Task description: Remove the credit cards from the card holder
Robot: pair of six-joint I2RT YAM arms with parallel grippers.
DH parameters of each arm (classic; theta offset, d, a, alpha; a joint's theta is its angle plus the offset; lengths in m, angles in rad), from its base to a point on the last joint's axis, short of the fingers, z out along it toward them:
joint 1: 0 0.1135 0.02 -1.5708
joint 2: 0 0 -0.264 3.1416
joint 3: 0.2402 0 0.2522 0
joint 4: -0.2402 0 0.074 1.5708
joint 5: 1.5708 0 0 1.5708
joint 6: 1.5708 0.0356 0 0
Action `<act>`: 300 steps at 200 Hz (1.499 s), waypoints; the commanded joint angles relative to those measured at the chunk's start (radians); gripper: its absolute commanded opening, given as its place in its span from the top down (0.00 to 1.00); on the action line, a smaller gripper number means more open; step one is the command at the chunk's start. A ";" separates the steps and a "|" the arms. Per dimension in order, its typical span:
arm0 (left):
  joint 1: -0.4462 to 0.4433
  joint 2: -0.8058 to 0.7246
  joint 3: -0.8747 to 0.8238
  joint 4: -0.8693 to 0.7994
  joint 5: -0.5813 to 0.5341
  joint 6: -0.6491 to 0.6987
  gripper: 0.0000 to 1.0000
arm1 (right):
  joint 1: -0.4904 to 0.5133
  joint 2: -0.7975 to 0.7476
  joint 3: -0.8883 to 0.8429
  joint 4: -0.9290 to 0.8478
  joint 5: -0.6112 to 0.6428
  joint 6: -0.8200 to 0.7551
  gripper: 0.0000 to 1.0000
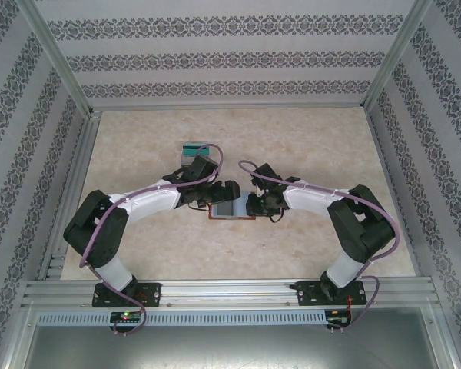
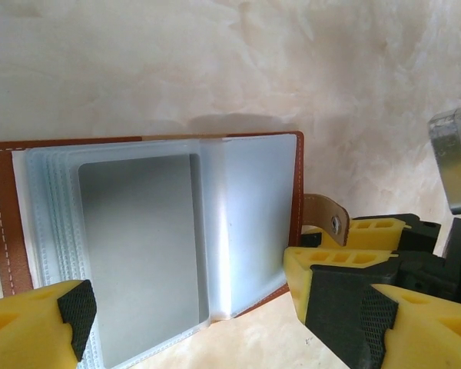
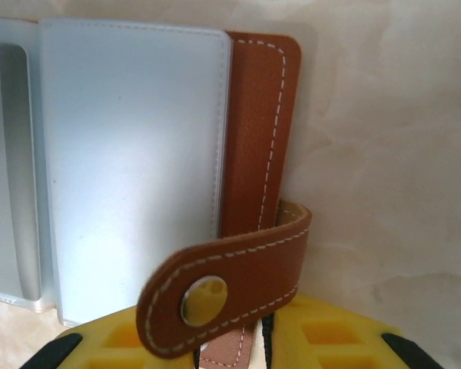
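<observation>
Card holder (image 1: 232, 209) lies open mid-table between the arms, with a grey card (image 2: 142, 246) showing in a clear sleeve. Left gripper (image 2: 223, 323) hangs over it, fingers spread wide. Right gripper (image 3: 230, 350) has its fingertips under the snap strap (image 3: 230, 280) at the holder's right edge. Clear box (image 1: 194, 151) sits just far-left.
</observation>
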 commanded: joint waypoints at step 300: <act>-0.014 0.082 -0.010 0.127 0.136 -0.039 0.11 | -0.011 0.014 -0.004 0.012 -0.019 0.010 0.70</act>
